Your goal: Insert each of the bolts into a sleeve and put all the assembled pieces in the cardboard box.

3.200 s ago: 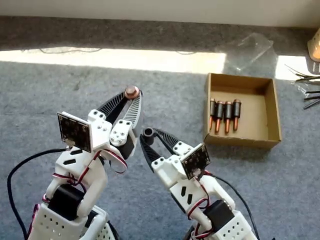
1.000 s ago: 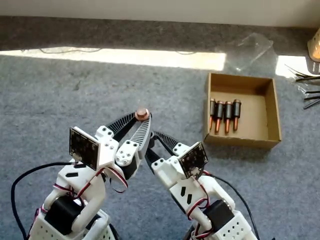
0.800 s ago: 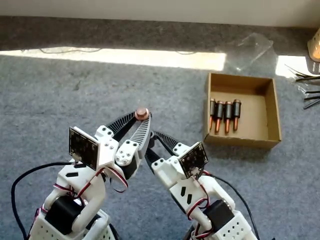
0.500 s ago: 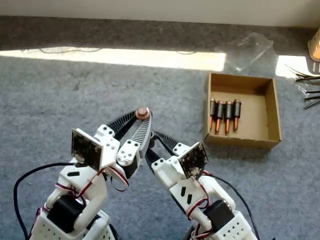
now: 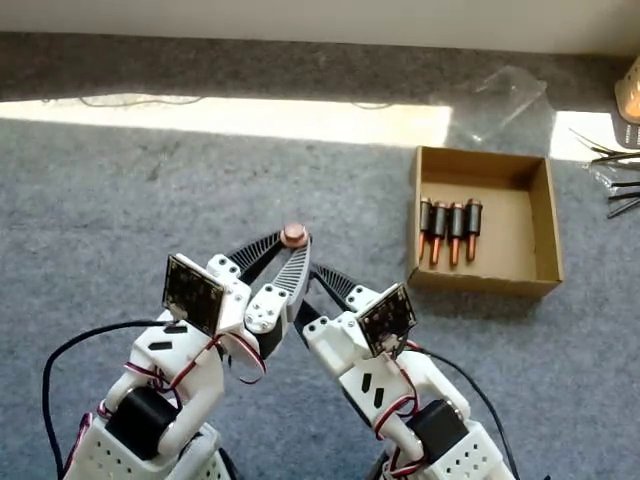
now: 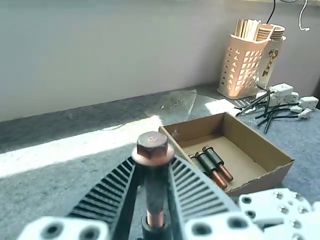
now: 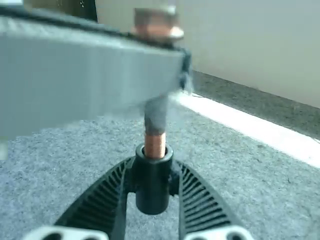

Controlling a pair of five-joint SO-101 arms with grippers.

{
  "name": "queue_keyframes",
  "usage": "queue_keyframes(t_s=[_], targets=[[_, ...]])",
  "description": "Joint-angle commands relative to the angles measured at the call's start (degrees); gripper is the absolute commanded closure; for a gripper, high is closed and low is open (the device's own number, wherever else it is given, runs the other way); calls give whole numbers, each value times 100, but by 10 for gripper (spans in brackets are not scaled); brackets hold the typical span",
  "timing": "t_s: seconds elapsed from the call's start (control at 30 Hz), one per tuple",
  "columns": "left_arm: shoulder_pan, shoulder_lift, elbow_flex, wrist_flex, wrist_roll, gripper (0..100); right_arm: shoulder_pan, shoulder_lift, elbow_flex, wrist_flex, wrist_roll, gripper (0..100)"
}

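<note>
left claw (image 5: pixel 293 247) shifted rightward, clamping bolt (image 6: pixel 152 148) | right claw (image 7: pixel 151 175) grips sleeve (image 7: pixel 151 189) | grey carpet (image 5: pixel 150 180), pale wall (image 6: pixel 100 45)

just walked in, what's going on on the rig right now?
Mid-assembly. The left gripper is shut on a bolt, head up, and the right gripper is shut on a black sleeve directly beneath it. The bolt's copper tip sits at the sleeve's mouth, just entering, not yet seated. Four assembled pieces lie side by side in the cardboard box.
</note>
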Motion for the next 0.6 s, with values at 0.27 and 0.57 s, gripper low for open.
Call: queue_keyframes(t_s=[0.27,0.57], targets=[[-13,-84,505,-149,-44,994,-31,-66,646,-31,0,995],[-567,-84,629,-123,-18,994,-31,-66,637,-31,0,995]])
